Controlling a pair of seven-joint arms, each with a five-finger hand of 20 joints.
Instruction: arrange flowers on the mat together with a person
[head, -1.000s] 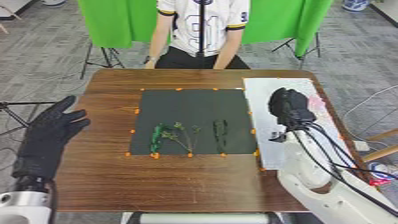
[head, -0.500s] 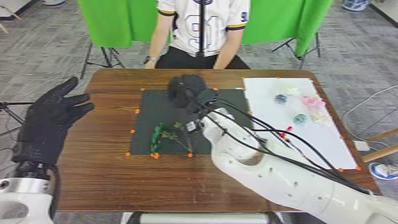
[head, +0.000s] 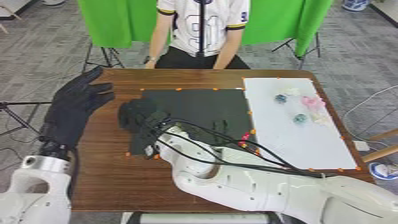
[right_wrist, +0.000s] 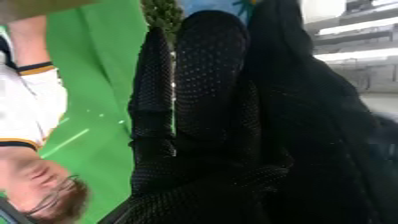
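Note:
My right hand (head: 139, 116) is over the left part of the dark mat (head: 195, 100), its fingers (right_wrist: 210, 75) curled together in the right wrist view. What lies beneath this hand and forearm on the mat is hidden. A dark green stem (head: 219, 126) lies on the mat's right part. On the white sheet beside it rest a dark blue flower (head: 281, 99), a pink flower (head: 313, 103), a teal flower (head: 300, 118) and pale blossoms (head: 292, 91). Off the table's left edge, my left hand (head: 80, 94) is held open.
The brown table (head: 107, 175) surrounds the mat, with orange markers around its border. The white sheet (head: 306, 145) lies along the right side. My right forearm and its black cables cross the table's front right. A green curtain (head: 115, 25) hangs beyond the far edge.
My right hand has swung left from above the white sheet, across the mat to its left side, uncovering the flowers on the sheet. My left hand has shifted slightly forward and right.

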